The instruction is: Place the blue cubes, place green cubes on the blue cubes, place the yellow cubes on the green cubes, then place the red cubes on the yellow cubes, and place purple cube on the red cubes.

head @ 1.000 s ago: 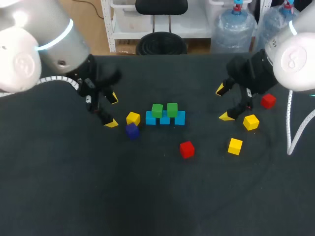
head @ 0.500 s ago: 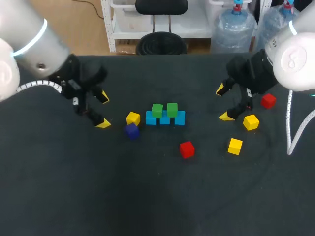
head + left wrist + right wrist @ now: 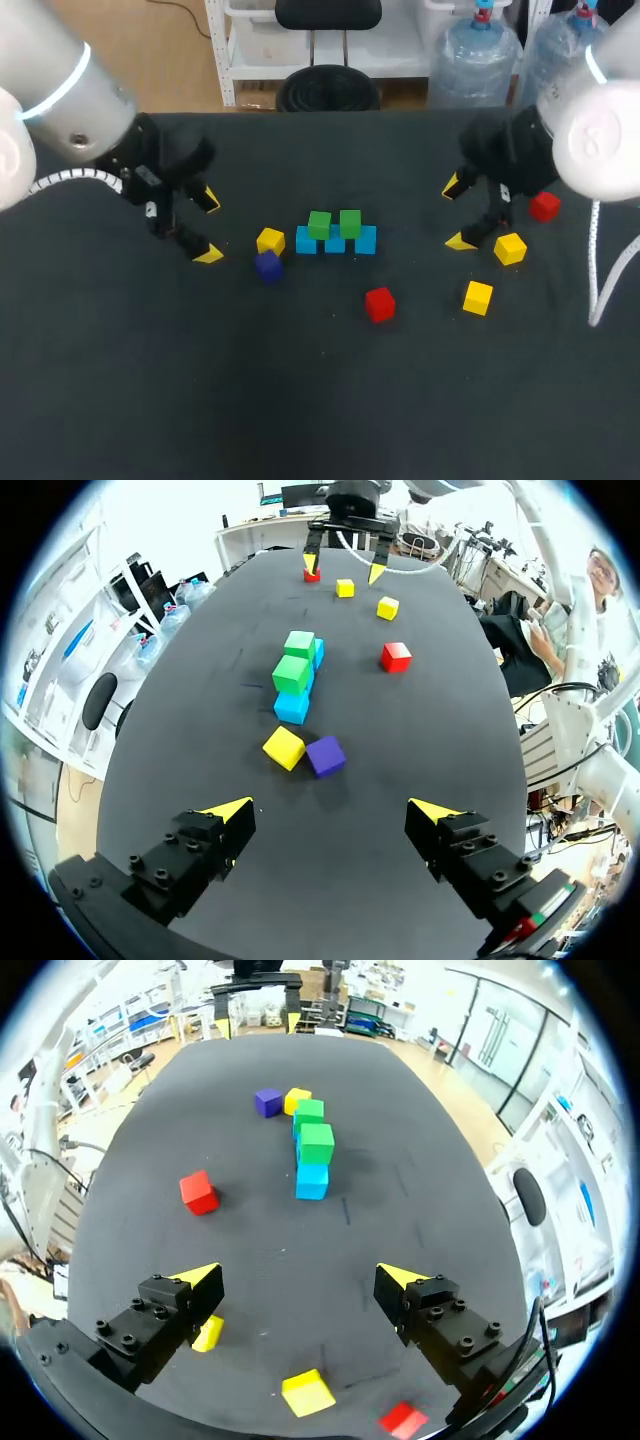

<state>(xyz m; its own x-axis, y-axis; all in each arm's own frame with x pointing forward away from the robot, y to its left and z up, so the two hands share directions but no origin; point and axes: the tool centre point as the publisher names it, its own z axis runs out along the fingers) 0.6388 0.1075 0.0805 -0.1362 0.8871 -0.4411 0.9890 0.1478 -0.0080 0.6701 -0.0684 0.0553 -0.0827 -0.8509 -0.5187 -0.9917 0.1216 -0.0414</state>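
Left claw [image 3: 209, 227] splayed, right claw [image 3: 455, 213] splayed

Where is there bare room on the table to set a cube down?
Bare: the table's near side, in front of the middle red cube, and the gap between the blue cubes and the right gripper. Crowded: around the purple cube and around the right gripper.
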